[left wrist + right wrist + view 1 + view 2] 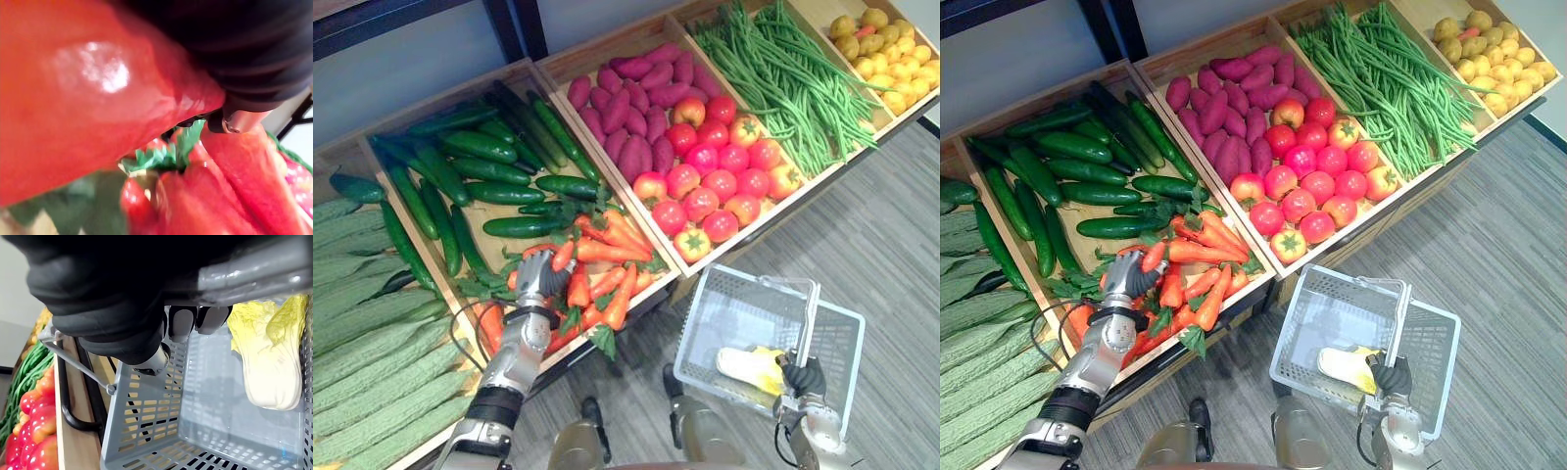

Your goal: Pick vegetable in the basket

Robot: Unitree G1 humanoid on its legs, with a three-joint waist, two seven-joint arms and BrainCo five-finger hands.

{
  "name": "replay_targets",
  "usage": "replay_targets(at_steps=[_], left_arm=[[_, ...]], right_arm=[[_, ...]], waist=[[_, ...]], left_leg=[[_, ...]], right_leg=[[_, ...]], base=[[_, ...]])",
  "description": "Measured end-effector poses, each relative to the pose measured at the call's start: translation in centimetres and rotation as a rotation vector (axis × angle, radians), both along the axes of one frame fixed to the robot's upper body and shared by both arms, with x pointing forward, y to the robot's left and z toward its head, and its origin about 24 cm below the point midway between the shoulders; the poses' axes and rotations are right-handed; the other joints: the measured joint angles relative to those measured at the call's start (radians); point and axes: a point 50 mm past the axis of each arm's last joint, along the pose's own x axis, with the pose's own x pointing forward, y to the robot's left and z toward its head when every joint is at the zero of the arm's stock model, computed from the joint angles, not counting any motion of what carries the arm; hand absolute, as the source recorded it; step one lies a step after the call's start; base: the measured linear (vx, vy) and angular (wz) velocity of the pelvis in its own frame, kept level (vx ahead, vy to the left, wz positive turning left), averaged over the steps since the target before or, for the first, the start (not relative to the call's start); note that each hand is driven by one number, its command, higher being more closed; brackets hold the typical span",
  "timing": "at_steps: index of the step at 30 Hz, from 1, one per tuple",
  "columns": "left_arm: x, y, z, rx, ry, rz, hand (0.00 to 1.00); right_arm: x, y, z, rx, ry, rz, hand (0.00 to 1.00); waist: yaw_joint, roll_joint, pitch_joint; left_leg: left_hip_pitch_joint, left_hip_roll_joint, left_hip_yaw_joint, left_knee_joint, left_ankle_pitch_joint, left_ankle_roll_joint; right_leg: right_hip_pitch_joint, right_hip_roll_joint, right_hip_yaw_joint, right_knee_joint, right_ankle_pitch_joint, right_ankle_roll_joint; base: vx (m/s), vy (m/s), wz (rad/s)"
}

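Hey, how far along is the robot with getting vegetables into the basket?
Done: a pale cabbage already lies in the grey basket, which the right robot hand holds by its handle. In hand: the left robot hand looks closed on a carrot among the other carrots in the crate. Left: lift that carrot out and put it in the basket.
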Motion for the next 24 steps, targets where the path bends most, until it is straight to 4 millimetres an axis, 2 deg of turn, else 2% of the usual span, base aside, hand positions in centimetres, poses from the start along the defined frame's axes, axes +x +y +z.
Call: replay_targets(at_steps=[2, 7, 15, 20, 21, 23, 24], left_arm=[[-0.6, -0.3, 1.6, -0.096, -0.109, 0.021, 1.00], [-2.1, -1.1, 3.5, -0.240, -0.259, 0.012, 1.00], [-4.4, -2.3, 6.4, -0.477, -0.469, -0.042, 1.00], [-4.5, -3.5, 6.8, -0.628, -0.498, -0.126, 1.00], [-4.5, -3.7, 6.8, -0.637, -0.497, -0.135, 1.00], [-4.4, -4.5, 6.8, -0.672, -0.485, -0.173, 1.00], [-4.4, -4.6, 6.8, -0.673, -0.483, -0.182, 1.00]], right_arm=[[-0.1, 0.1, -0.1, 0.010, 0.000, -0.010, 1.00], [-0.1, 0.2, -0.1, 0.019, -0.005, -0.022, 1.00], [-0.6, 0.2, 0.3, 0.011, -0.019, -0.031, 1.00], [0.8, 0.6, 2.6, -0.013, -0.126, -0.018, 1.00], [1.0, 0.6, 2.9, -0.017, -0.142, -0.015, 1.00], [2.0, 0.9, 4.2, -0.035, -0.200, 0.007, 1.00], [2.3, 1.1, 4.4, -0.035, -0.210, 0.016, 1.00]], waist=[[0.002, 0.000, 0.000], [0.008, 0.003, -0.009], [0.030, 0.007, -0.062], [0.037, 0.011, -0.065], [0.038, 0.011, -0.067], [0.050, 0.013, -0.070], [0.049, 0.011, -0.072]], left_leg=[[0.007, 0.000, 0.000, 0.001, 0.000, 0.000], [0.011, 0.002, 0.012, -0.001, 0.000, 0.000], [0.039, 0.016, 0.073, 0.017, -0.011, 0.001], [0.037, 0.067, 0.190, 0.146, -0.092, 0.001], [0.035, 0.082, 0.213, 0.160, -0.103, 0.002], [0.042, 0.117, 0.313, 0.179, -0.117, 0.006], [0.046, 0.124, 0.338, 0.179, -0.117, 0.007]], right_leg=[[0.009, 0.001, 0.000, 0.000, 0.000, 0.000], [0.014, 0.001, 0.011, -0.001, 0.000, 0.000], [0.014, 0.011, 0.046, 0.000, 0.010, 0.006], [0.004, 0.064, 0.144, -0.007, 0.029, 0.025], [-0.006, 0.066, 0.140, -0.012, 0.024, 0.020], [-0.055, 0.029, -0.017, -0.012, -0.001, -0.017], [-0.071, 0.014, -0.075, -0.001, -0.002, -0.020]], base=[[-0.03, 0.006, 0.00], [-0.03, 0.006, -0.06], [0.00, 0.016, -0.17], [-0.09, 0.034, -0.68], [-0.16, 0.064, -1.17], [-0.11, 0.027, -1.31], [-0.01, -0.022, -1.24]])
